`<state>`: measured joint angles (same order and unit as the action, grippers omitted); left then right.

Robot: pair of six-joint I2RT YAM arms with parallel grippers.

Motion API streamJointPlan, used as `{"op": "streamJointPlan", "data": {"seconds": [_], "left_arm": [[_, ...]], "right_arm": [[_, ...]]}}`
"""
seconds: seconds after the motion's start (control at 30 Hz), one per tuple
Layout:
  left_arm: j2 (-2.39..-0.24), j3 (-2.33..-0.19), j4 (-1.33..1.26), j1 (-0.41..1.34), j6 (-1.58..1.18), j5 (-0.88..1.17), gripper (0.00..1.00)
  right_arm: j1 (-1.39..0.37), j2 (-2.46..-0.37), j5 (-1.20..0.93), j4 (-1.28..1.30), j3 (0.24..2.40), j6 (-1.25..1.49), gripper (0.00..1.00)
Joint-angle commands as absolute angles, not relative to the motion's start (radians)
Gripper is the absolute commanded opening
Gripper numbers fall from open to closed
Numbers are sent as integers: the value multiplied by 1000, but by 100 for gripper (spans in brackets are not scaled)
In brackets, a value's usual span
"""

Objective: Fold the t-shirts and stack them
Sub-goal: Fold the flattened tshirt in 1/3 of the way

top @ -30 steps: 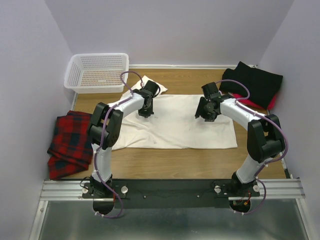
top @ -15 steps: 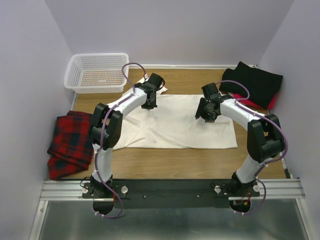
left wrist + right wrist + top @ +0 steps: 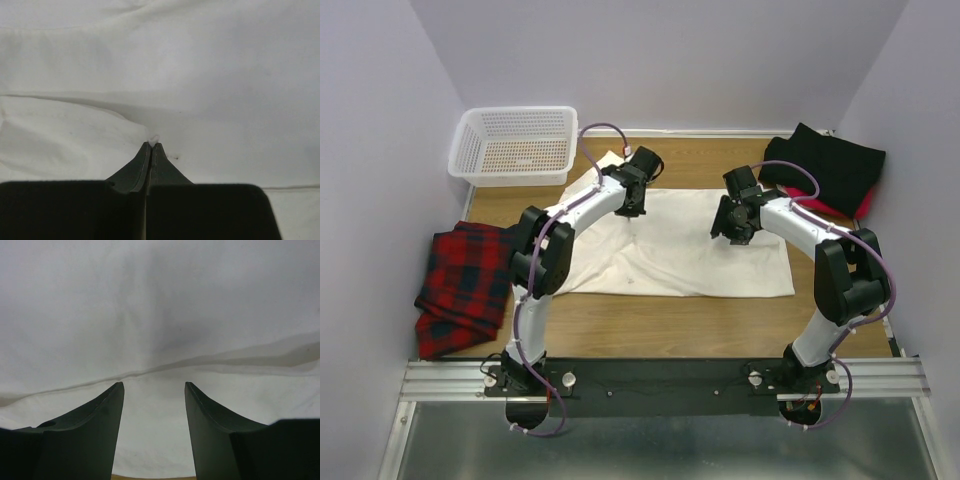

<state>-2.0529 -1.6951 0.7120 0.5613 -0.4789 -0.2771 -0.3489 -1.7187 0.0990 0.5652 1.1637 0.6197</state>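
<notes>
The cream-white t-shirt (image 3: 700, 255) lies spread flat across the middle of the table. My left gripper (image 3: 632, 211) is over its back left part, and in the left wrist view the gripper (image 3: 152, 145) is shut on a small pinch of the white cloth (image 3: 200, 75). Over the shirt's back right part my right gripper (image 3: 724, 234) hangs open. The right wrist view shows this gripper (image 3: 152, 388) with only white cloth (image 3: 160, 310) below the gap. The black t-shirt (image 3: 830, 165) lies folded at the back right on top of the red t-shirt (image 3: 865, 206).
A white mesh basket (image 3: 515, 145) stands at the back left. A red and black plaid cloth (image 3: 460, 285) is heaped at the table's left edge. Bare wood (image 3: 670, 325) shows between the shirt and the arm bases.
My left gripper shut on the white cloth and moved back and to the right, dragging the shirt's left part with it. The right arm has not moved.
</notes>
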Motion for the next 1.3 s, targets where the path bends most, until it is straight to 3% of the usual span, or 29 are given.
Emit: {"op": "streamJointPlan", "data": {"seconds": [0.0, 0.1, 0.13, 0.23, 0.47, 0.83, 1.27], "left_arm": [[-2112, -1692, 715, 569, -446, -314, 13], [-2100, -1677, 709, 569, -434, -333, 20], [-2085, -1675, 707, 569, -428, -340, 28], [-2047, -1680, 709, 569, -429, -386, 39], [-1933, -1654, 770, 568, -492, -518, 40], [-1636, -1178, 762, 554, -635, -394, 40], [-1620, -951, 747, 437, -652, -359, 40]], "right_arm": [[-356, -1721, 126, 557, 1154, 614, 60], [-356, -1723, 126, 557, 1155, 614, 60], [-356, -1723, 127, 557, 1157, 612, 60], [-356, -1724, 124, 557, 1155, 612, 60], [-356, -1691, 150, 564, 1135, 611, 61], [-353, -1533, 327, 637, 1002, 632, 65], [-345, -1566, 229, 638, 877, 660, 65]]}}
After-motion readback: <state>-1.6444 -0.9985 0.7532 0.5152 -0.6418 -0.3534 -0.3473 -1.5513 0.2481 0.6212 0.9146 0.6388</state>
